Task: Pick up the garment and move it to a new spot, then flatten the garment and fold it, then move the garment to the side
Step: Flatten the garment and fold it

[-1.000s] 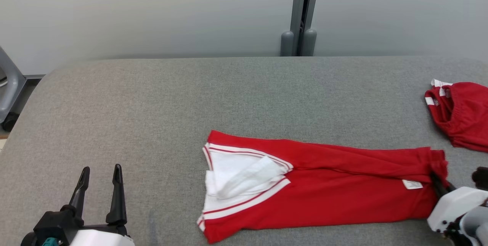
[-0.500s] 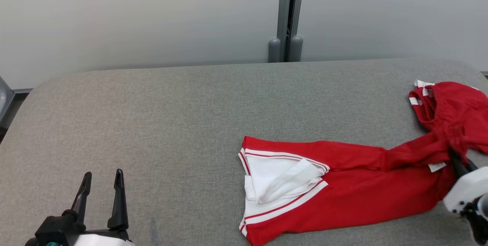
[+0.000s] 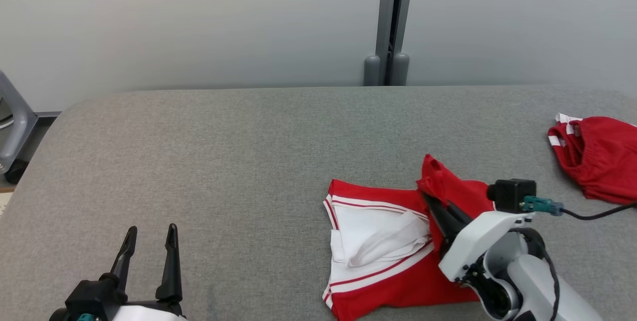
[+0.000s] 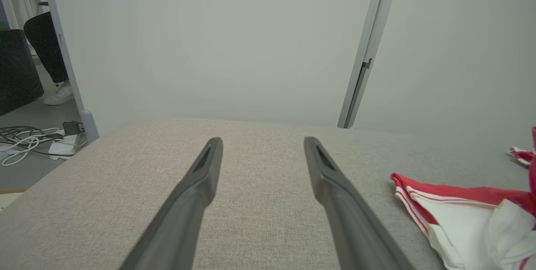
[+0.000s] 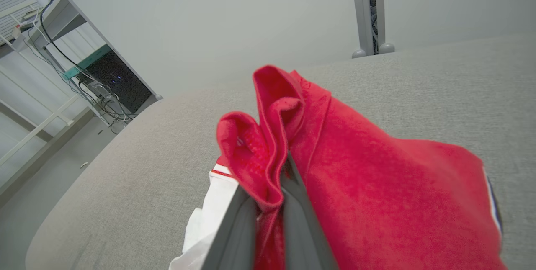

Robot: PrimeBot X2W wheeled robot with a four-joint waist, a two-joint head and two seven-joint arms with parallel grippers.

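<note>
soft red cloth, pinched at one end

the garment (image 3: 398, 288) lies on the grey table (image 3: 224, 161), right of centre and toward the near edge. its white-trimmed end is flat and faces left. the right gripper (image 3: 432, 201) is pressed together on the other end, a bunched red hem lifted off the table and held over the flat part. in the right wrist view the cloth rolls into a fold between the two fingers. the left gripper (image 3: 152, 229) stands spread and empty over bare table at the near left, well apart from the cloth. a second red piece (image 3: 602, 161) sits at the far right, apart.

judging by the drape, this is light, limp knit. it sags from any single pinch, holds no shape, and would likely drag rather than slide on the fabric top. a one-point hold bunches it, so for a clean fold take two hem corners, one per gripper.
</note>
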